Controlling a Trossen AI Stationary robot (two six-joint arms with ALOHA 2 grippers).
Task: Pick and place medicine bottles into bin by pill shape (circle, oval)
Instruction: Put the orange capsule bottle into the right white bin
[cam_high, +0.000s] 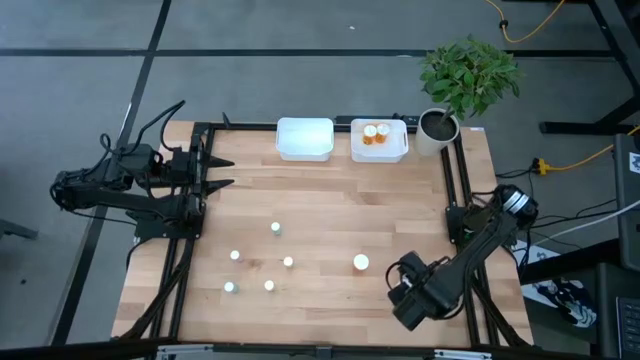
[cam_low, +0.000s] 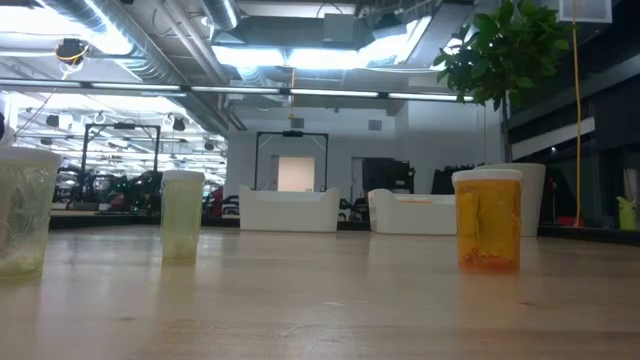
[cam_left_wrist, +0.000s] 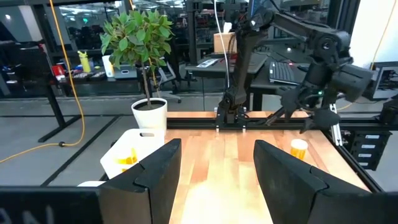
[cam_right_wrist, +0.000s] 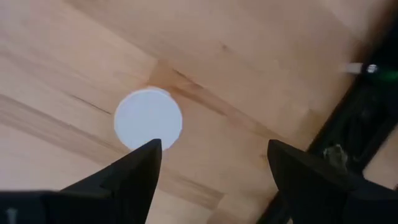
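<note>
An orange medicine bottle with a white cap (cam_high: 361, 263) stands upright on the wooden table; it also shows in the low view (cam_low: 488, 220) and the left wrist view (cam_left_wrist: 299, 149). Several tiny pale vials (cam_high: 275, 229) (cam_high: 235, 255) (cam_high: 288, 262) stand left of it, one pale green in the low view (cam_low: 181, 215). My right gripper (cam_high: 398, 285) (cam_right_wrist: 214, 155) hovers open above the table, just right of the bottle, whose cap (cam_right_wrist: 148, 119) lies beyond one fingertip, untouched. My left gripper (cam_high: 218, 170) (cam_left_wrist: 217, 168) waits open and empty at the table's left edge.
Two white bins stand at the far edge: the left one (cam_high: 304, 138), and the right one (cam_high: 379, 140) holding orange bottles. A potted plant (cam_high: 440, 125) stands at the far right corner. Black frame rails (cam_high: 455, 180) run along the table's sides.
</note>
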